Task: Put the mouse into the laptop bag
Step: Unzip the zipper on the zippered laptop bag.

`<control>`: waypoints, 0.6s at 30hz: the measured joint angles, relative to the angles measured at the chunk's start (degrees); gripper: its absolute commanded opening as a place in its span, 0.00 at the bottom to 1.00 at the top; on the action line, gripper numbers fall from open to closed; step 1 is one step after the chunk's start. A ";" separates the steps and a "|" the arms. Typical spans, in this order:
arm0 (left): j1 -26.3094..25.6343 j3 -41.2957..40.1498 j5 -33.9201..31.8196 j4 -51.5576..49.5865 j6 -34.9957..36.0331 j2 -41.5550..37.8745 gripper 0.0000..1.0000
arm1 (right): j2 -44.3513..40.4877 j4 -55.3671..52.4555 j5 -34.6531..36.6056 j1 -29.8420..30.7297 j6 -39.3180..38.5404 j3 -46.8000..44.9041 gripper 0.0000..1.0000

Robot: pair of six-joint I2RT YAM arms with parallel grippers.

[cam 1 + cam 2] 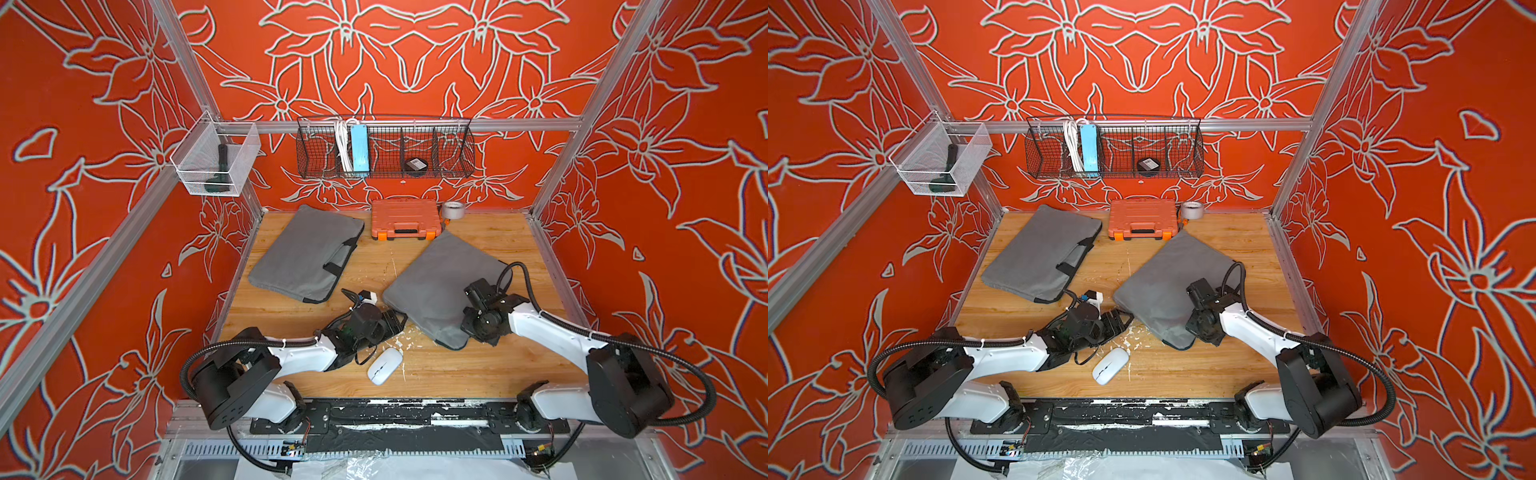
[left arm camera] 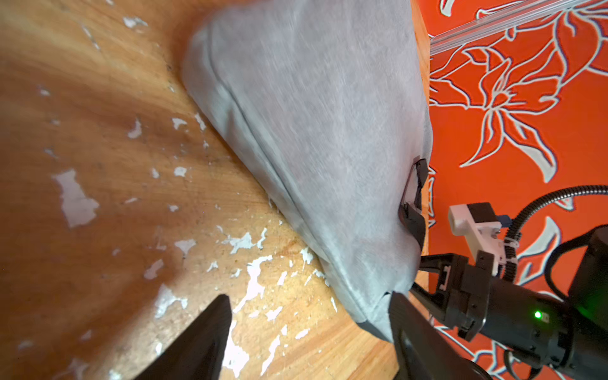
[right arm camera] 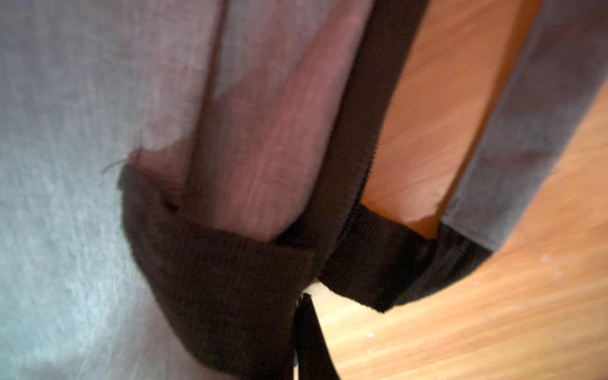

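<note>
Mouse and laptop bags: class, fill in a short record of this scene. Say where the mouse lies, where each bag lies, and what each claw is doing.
mouse: white, on the table, outside both bags
held bag: grey, on the right side, one near corner gripped
spare bag: grey, flat at the back left, untouched
left claw: open, empty, beside the held bag's corner
right claw: shut on the held bag's black-trimmed edge
task state: mouse not yet in a bag
</note>
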 measured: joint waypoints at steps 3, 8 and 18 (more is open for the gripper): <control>0.00 2.03 -0.28 -0.17 0.39 2.40 0.80 | -0.31 -0.07 -0.02 -0.96 -0.22 -0.33 0.00; 1.18 10.88 0.63 -0.28 1.68 13.05 0.77 | -0.37 -0.94 0.07 -2.93 -0.20 -0.35 0.00; 3.41 19.50 3.37 0.33 2.19 23.78 0.03 | -3.15 0.44 -2.12 -3.96 -2.01 -2.51 0.00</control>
